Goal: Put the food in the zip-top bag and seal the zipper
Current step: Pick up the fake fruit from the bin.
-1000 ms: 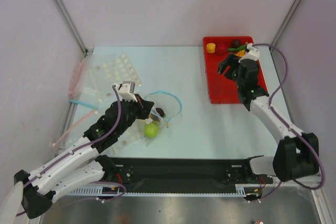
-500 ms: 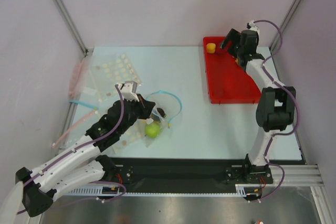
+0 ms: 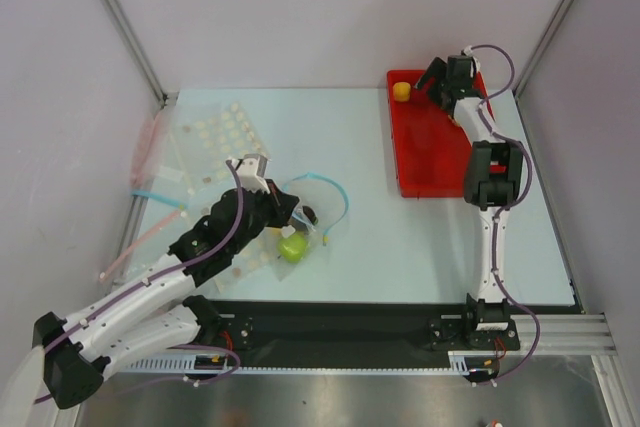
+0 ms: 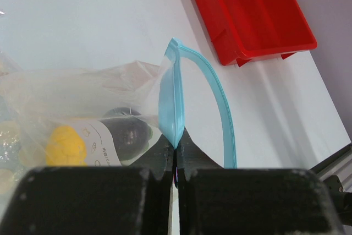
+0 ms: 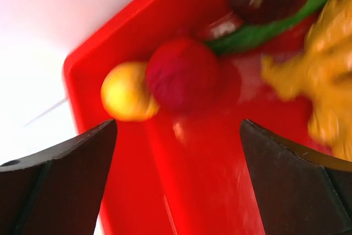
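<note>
Pale table (image 3: 400,247), left hand (image 4: 175,155) pinching zipper (image 4: 170,100)

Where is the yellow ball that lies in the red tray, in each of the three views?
Top external: yellow ball in the red tray's far left corner.
Left wrist: not in it; the tray's far end is cut off.
Right wrist: left of centre, beside a red ball.
Shared landmark: the red tray.

Open passage over bare desk (image 3: 400,237) mid-scene, between zip-top bag (image 4: 71,86) at left and red tray (image 3: 425,159) at far right. Near half of tray bare; far end crowded with food (image 5: 179,75), right hand (image 3: 436,79) spread wide above. Spare bags (image 3: 215,132) cluttering far left.
</note>
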Robot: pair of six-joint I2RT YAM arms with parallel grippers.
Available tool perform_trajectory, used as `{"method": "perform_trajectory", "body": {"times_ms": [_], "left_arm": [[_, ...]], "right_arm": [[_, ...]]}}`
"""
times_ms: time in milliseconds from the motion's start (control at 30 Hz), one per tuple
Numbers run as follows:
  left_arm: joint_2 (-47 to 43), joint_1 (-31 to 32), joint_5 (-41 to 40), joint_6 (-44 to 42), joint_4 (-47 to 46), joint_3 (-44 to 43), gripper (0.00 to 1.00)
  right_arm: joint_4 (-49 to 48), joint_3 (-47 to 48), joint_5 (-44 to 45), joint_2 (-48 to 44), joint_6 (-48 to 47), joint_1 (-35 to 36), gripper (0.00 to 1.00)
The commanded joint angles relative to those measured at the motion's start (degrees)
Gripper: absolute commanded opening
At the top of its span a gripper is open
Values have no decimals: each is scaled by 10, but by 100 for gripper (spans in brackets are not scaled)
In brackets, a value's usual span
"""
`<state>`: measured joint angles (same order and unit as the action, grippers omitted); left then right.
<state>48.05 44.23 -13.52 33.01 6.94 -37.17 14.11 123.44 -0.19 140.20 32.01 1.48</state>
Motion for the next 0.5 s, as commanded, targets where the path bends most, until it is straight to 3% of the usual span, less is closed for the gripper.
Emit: {"method": "perform_trajectory", "body": {"times_ms": [0, 133, 367, 400, 467], "left_arm": [[-1, -3, 7, -1, -7, -15, 1], [-18, -3, 0, 0, 0, -15, 0], [-19, -3, -5, 4, -3, -12, 0], [-16, -3, -3, 5, -2, -12, 0], [-8, -3, 10, 8, -2, -14, 0]], "right_arm": [[49, 108, -25, 69, 47, -10, 100], [44, 186, -67, 142, 112, -34, 100], [-32, 194, -102, 188, 176, -22, 98], [-36, 194, -99, 188, 180, -18, 97], [-48, 194, -98, 189, 187, -17, 81]]}}
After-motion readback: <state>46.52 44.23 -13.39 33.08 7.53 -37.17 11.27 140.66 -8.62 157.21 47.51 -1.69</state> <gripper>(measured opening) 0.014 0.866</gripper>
